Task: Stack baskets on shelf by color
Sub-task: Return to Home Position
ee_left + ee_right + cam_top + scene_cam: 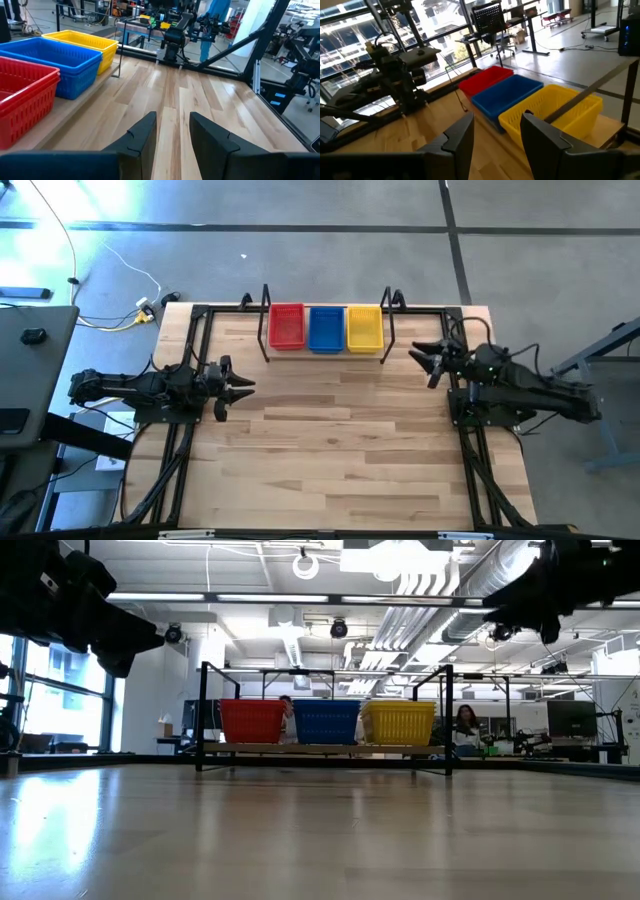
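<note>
Three stacks of baskets stand side by side on the shelf [325,749] at the table's far middle: red [287,326] on the left, blue [326,329] in the middle, yellow [364,328] on the right. Each stack rests by its bottom on the plank, between the black wire posts [266,320]. My left gripper [243,387] hovers over the table's left side, open, with nothing between its fingers [145,132]. My right gripper [420,363] hovers at the right, just beside the shelf's right end, also open and holding nothing [497,120].
Bare wooden tabletop [340,450] stretches from the shelf to the near edge. Black frame rails [180,470] run along both table sides beneath the arms. People sit at desks in the room beyond the shelf [465,720].
</note>
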`<state>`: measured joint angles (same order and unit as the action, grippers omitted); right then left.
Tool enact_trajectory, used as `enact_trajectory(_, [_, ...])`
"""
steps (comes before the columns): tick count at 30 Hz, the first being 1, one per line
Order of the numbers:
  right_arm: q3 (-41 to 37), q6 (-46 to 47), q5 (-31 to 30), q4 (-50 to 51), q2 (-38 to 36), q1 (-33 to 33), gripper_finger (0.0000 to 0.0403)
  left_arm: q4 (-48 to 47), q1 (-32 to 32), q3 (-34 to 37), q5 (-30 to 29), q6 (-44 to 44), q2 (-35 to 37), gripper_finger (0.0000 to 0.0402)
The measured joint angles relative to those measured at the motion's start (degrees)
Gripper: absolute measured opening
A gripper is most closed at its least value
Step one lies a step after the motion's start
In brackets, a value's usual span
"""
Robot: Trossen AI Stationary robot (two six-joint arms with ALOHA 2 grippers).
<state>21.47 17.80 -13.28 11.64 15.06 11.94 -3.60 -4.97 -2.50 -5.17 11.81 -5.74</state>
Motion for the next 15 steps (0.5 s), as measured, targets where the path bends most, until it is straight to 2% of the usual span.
enact_trajectory(6, [-9.47,0.11,0.45,-8.03,-2.36,0.0,0.0146,0.0,0.0,0.0,0.0,0.0,0.0,0.0106])
enact_trajectory(11, [-16.98,0.41,3.91,-17.64,-3.8,0.02,0.0146,0.0,0.0,0.0,0.0,0.0,0.0,0.0106])
enact_trajectory(15, [-20.53,2.79,4.95,-19.97,-4.84,0.0,0.0146,0.02,0.0,0.0,0.01,0.0,0.0,0.0106])
